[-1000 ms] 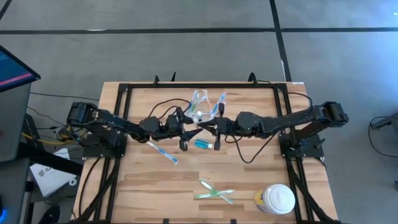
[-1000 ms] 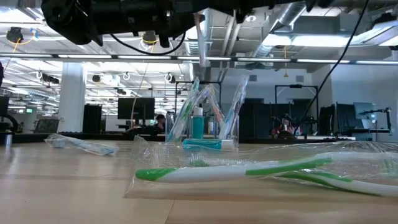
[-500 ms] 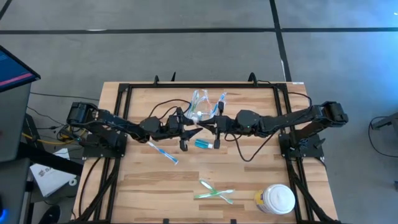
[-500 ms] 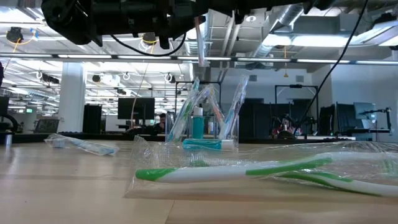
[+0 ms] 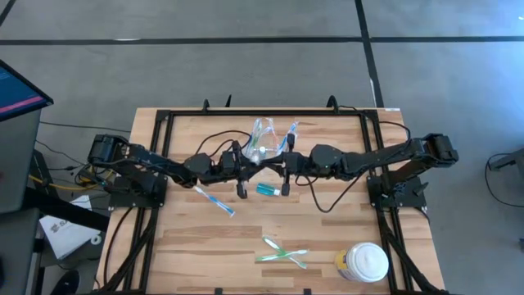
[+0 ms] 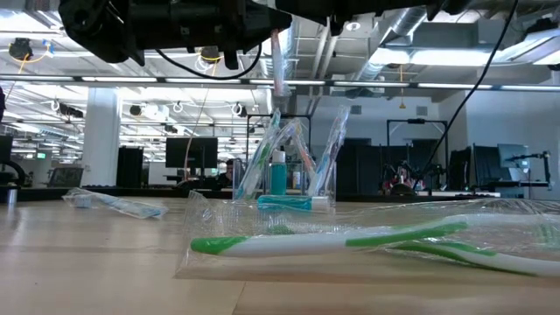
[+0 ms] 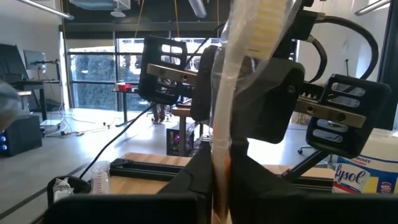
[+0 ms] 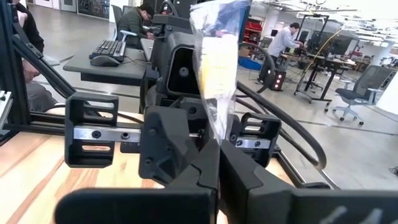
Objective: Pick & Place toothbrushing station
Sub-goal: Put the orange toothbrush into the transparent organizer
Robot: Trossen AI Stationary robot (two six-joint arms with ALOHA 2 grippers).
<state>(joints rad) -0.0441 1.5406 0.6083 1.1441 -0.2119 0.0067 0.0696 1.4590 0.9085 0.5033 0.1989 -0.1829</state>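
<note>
The clear holder (image 5: pixel 268 139), centre-top of the high view, already carries several brushes; a blue brush (image 5: pixel 214 200) and a green pair (image 5: pixel 282 251) lie lower on the bench (image 5: pixel 327 238). Mid-frame, my left end effector (image 5: pixel 255 170) and right end effector (image 5: pixel 267 169) both pinch one wrapped toothbrush (image 7: pixel 239 74).

left pincer (image 5: pixel 255 166) closed on wrapped toothbrush (image 7: pixel 239 81).
</note>
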